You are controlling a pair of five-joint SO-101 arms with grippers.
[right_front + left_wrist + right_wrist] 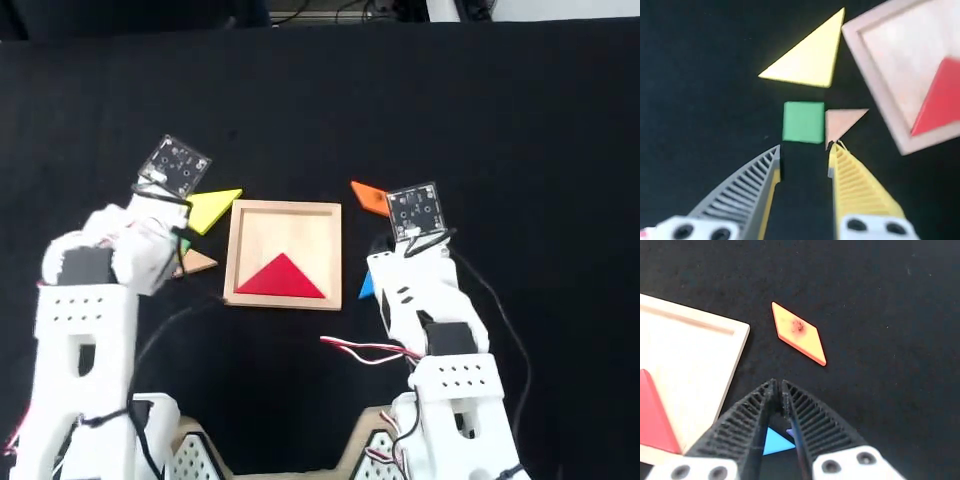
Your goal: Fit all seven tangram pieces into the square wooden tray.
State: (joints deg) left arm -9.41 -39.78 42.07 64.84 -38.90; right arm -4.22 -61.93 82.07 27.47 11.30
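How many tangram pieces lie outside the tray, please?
6: yellow triangle, green square, tan triangle left of the tray; orange parallelogram, blue triangle, purple piece right.

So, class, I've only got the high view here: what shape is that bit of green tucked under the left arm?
Observer: It's a green square, lying flat with one edge right beside the tan triangle.
Operator: And has the right gripper picked up the blue piece?
Observer: No. The right gripper is shut with nothing between its fingers, and the blue piece lies flat below it.
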